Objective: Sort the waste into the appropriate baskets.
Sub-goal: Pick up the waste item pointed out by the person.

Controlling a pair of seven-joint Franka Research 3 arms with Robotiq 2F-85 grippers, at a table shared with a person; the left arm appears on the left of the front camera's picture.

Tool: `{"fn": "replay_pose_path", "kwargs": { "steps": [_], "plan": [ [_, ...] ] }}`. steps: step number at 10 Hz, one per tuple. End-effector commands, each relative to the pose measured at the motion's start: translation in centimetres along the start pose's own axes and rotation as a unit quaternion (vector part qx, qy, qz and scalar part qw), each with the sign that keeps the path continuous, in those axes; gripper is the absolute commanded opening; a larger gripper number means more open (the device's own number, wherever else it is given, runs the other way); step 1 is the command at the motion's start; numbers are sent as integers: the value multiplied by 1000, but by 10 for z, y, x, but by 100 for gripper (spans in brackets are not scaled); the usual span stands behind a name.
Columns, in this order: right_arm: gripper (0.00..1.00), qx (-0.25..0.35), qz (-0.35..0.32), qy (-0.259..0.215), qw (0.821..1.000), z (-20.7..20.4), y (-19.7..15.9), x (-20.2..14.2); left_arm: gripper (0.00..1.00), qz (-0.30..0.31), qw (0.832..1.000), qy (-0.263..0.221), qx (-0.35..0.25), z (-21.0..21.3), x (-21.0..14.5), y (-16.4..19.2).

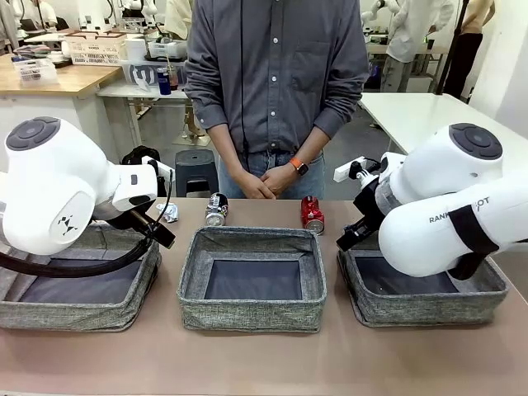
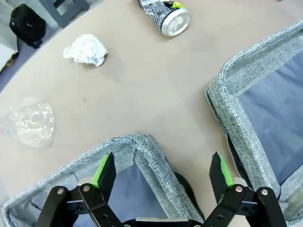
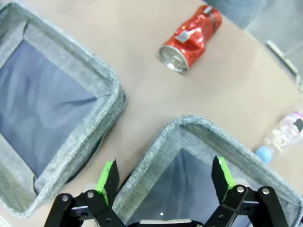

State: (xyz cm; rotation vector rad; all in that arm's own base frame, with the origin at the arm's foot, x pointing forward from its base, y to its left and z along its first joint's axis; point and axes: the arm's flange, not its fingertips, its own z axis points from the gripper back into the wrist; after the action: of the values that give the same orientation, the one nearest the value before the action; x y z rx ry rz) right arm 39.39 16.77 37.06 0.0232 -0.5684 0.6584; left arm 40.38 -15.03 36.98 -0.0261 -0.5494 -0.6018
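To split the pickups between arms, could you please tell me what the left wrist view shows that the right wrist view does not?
Left wrist, not right: a black-and-white can, a white wad and a crumpled clear bottle on the table. Right wrist, not left: a red can and a bottle with pink label and blue cap. Both: the table, the middle basket, and each arm's own open jaws at the bottom edge.
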Motion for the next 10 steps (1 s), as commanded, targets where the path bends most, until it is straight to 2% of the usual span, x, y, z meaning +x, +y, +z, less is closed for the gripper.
{"fn": "replay_pose_path", "kwargs": {
  "steps": [1,3,4,5,7,8,9,10],
  "plan": [
    [100,0,0,0,1000,0,0,0,100,-1,1000,-1,0,0,0,0],
    [100,0,0,0,1000,0,0,0,100,0,1000,0,0,0,0,0],
    [100,7,-4,18,1000,29,-6,9,100,23,1000,10,1,38,8,8],
    [100,5,1,-5,1000,75,-11,18,100,37,998,-38,28,97,10,17],
    [100,-38,16,-27,999,164,-4,11,100,46,990,-132,24,199,-16,15],
    [100,-32,26,-43,998,182,6,-1,100,30,989,-146,-7,212,-30,9],
    [100,-61,13,-44,997,182,14,-14,100,26,990,-135,-20,204,-40,2],
    [100,-29,10,-39,999,159,-6,20,100,40,990,-130,26,202,25,26]
  ]
}}
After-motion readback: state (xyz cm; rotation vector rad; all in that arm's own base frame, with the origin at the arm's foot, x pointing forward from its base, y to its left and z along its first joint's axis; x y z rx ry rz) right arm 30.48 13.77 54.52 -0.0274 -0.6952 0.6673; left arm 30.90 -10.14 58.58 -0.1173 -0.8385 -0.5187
